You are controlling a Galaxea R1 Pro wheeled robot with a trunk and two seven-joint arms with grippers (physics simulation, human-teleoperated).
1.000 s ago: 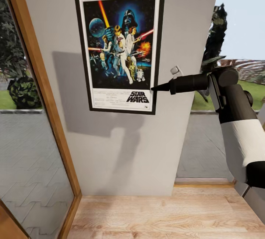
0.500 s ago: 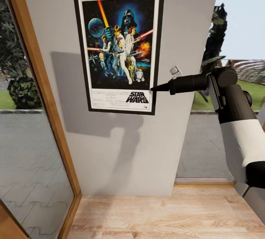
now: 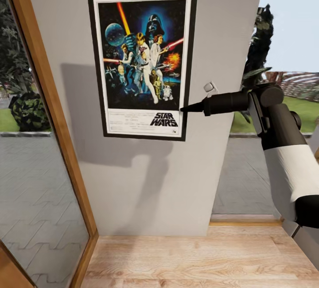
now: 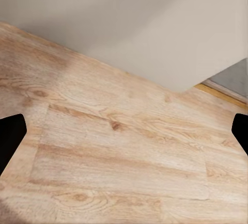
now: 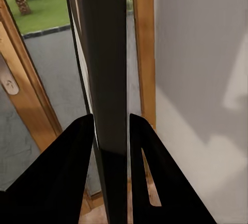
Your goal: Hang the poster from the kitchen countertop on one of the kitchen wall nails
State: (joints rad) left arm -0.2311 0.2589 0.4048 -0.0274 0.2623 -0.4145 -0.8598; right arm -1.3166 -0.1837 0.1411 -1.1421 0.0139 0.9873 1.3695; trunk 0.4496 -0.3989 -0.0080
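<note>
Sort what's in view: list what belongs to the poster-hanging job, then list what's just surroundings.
Belongs to the job:
- black-framed Star Wars poster, held in front of the grey wall
- right gripper, closed on the poster's edge
- small grey part on the right gripper

Surroundings:
- light wooden floor
- wooden-framed glass panel
- left gripper, open over the floor

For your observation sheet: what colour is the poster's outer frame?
Black, around a white border; the poster, gripped by the right hand, shows best in the head view.

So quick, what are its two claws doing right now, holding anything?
Left gripper: open, holding nothing, above the wooden floor.
Right gripper: closed on the poster's right edge, clear of the wall.
</note>
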